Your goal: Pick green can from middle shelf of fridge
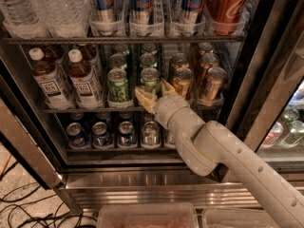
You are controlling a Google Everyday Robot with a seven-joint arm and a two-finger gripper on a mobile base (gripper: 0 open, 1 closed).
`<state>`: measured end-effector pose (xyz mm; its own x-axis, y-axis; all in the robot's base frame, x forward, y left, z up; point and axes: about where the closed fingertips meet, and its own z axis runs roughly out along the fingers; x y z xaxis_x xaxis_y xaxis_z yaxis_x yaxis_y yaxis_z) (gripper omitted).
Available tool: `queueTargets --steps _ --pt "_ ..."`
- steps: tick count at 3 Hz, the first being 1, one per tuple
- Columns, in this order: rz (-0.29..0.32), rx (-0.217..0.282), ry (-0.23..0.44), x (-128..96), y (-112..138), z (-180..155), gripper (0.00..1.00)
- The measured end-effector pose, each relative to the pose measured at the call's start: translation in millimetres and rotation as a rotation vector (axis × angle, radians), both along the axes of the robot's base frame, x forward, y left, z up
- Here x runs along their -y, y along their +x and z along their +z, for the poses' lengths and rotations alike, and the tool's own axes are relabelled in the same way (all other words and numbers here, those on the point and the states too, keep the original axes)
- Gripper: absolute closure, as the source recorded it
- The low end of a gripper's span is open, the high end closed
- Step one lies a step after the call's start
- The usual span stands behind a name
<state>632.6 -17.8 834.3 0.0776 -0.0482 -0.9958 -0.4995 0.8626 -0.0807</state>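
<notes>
The fridge (142, 180) stands open in front of me. Its middle shelf (90, 109) holds two lanes of green cans; the front ones are a green can (118, 84) on the left and a green can (151, 78) just right of it. My gripper (156, 93) is at the shelf's front rail, right in front of the right-hand green can. Its pale fingers (145, 99) are spread, one at each lower side of that can, not closed on it. The can's lower part is hidden behind the gripper.
Gold-bronze cans (183, 81) stand right of the gripper and tea bottles (85, 82) to the left. Blue Pepsi cans (100, 135) sit on the rack below, tall blue cans (142, 4) and a red can (229, 4) above. The dark door frame (259, 80) is at right; bins (147, 216) lie below.
</notes>
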Motion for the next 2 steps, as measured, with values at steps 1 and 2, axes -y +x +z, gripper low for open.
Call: queueTargets --steps 1,2 --pt "0.000 0.000 0.000 0.0 0.0 0.1 0.97" --pt "0.004 0.032 -0.007 -1.4 -6.7 16.2 1.00"
